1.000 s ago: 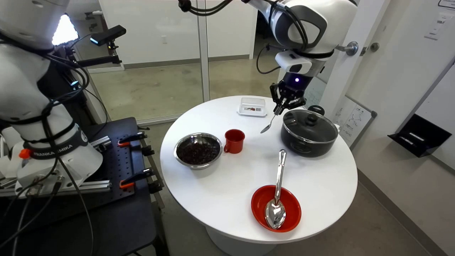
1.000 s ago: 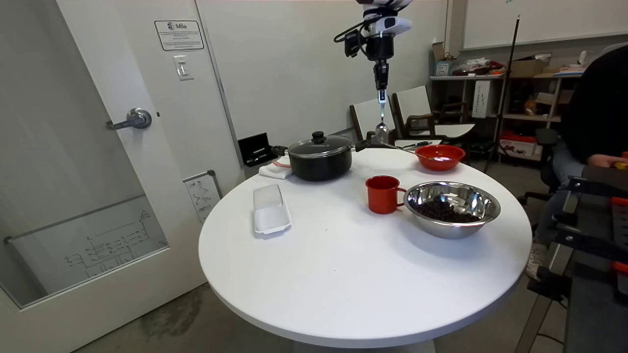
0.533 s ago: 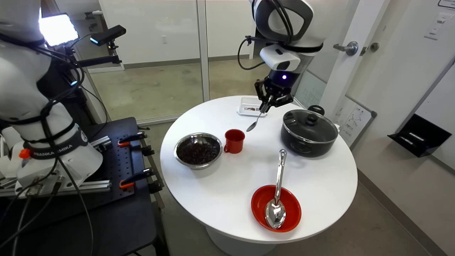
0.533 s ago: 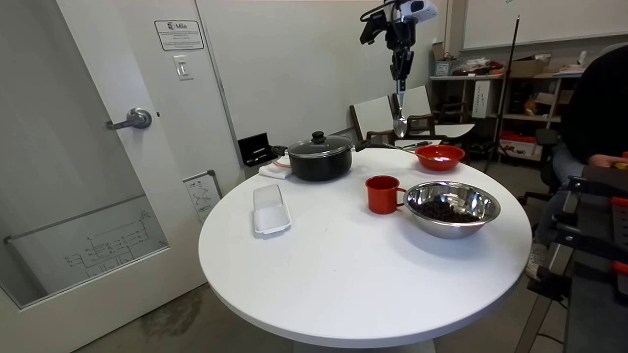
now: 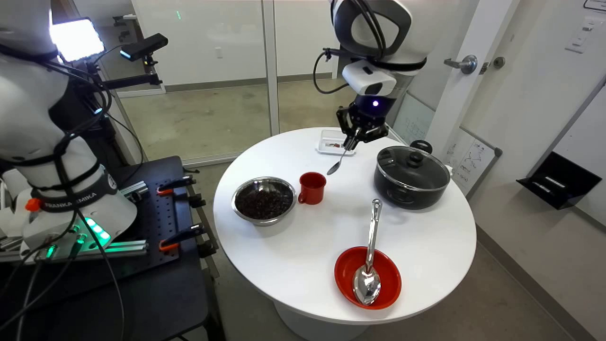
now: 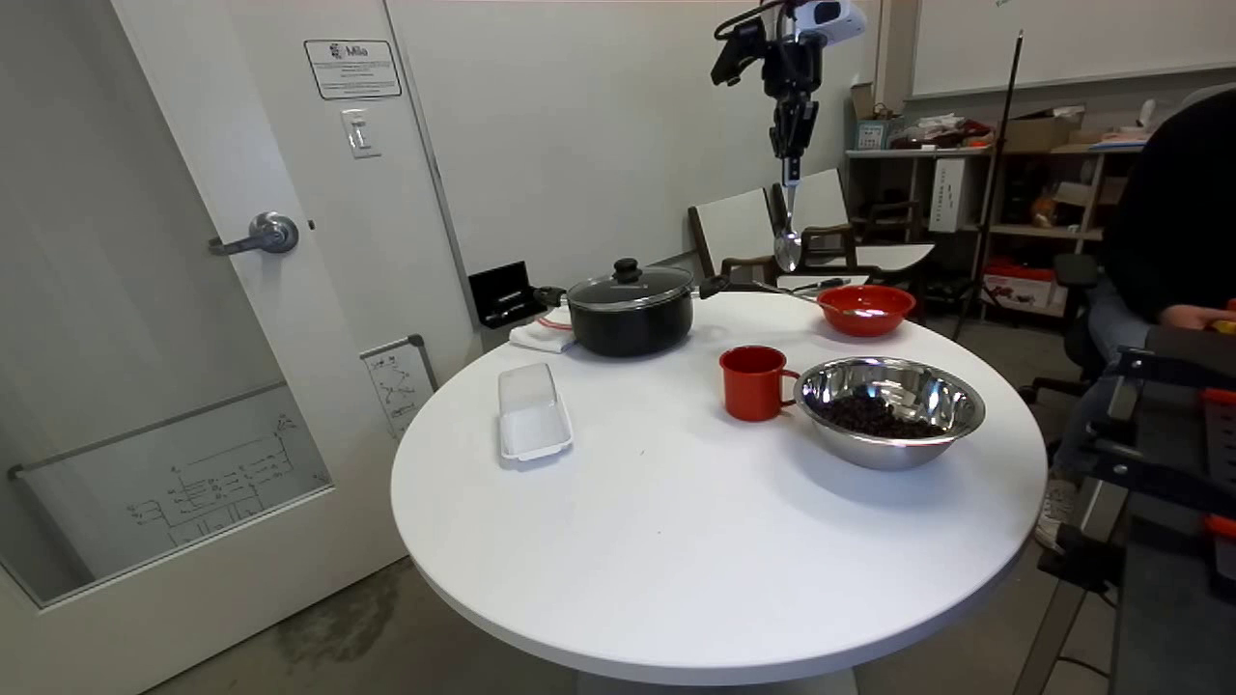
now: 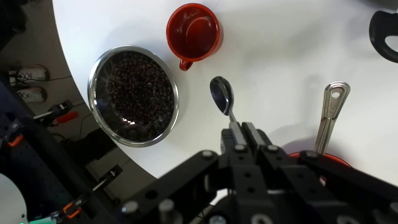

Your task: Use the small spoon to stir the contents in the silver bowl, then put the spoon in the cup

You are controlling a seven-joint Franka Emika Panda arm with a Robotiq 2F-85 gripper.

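Round white table [image 5: 284, 265], smooth top, edges partly cropped in my wrist view. The black pot [image 5: 413, 187] is worse, I only catch one end of it there. Silver bowl [image 6: 886, 452] is shiny metal, holding glossy dark bean-like bits [image 7: 140, 90]. My gripper [image 7: 242, 128], cut off at the bottom, is clenched. Cup [image 6: 751, 394]: red cylinder, just beside the bowl. Small spoon [image 7: 221, 95] is in that grip, handle mostly covered, oval end tilted above the table near the cup.

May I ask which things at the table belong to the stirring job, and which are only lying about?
For the job:
small spoon, held in the fingers
silver bowl with its dark contents
red cup

Lying about:
black lidded pot
red dish
large spoon, head in that dish
open white container
white cloth beside the pot
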